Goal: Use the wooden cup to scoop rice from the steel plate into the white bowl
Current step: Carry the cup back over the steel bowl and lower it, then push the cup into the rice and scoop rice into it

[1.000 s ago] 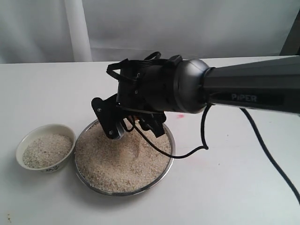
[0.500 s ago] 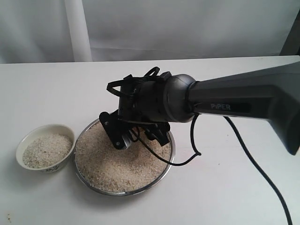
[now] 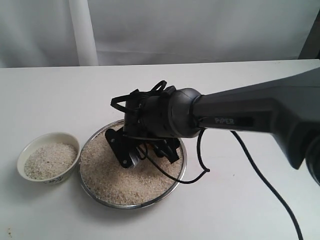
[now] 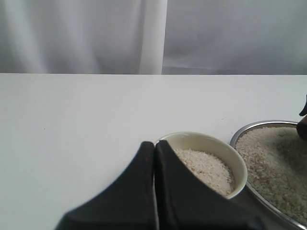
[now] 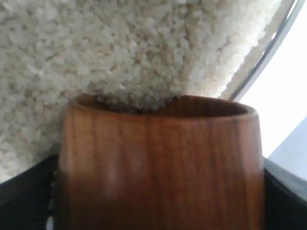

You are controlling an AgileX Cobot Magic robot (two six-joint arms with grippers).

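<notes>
**Cup Down in the Rice**

Moved lower and closer to the middle of the steel plate (image 3: 182,167) over the last second: the right end effector (image 3: 145,156). Now right down at the rice (image 3: 125,182) in the plate. Clamped on the wooden cup (image 5: 158,167), with a dark finger on each side of it.

Tipped over, with the mouth of the cup pushed against the heap. Grains piled up right at the lip. Maybe some inside already, but hard to tell, because the wall of the cup blocks the inside in the close view. No sight of the cup from the outside view either, hidden there behind the arm.

So, for the task: scooping step just started, not finished. Next, most likely, a push through the heap. Then a tilt back up to keep the rice in, a lift, and a carry over to the white bowl (image 3: 50,134).

Just beside the plate, on its left in the outside view: that bowl, not quite touching the rim. Already part full of rice.

Past the bowl, on the side away from the plate: the left end effector (image 4: 154,148). Pressed together, holding nothing, well above the table (image 3: 225,215).

Worth watching: a spill onto the table in the small gap between plate and bowl.
</notes>
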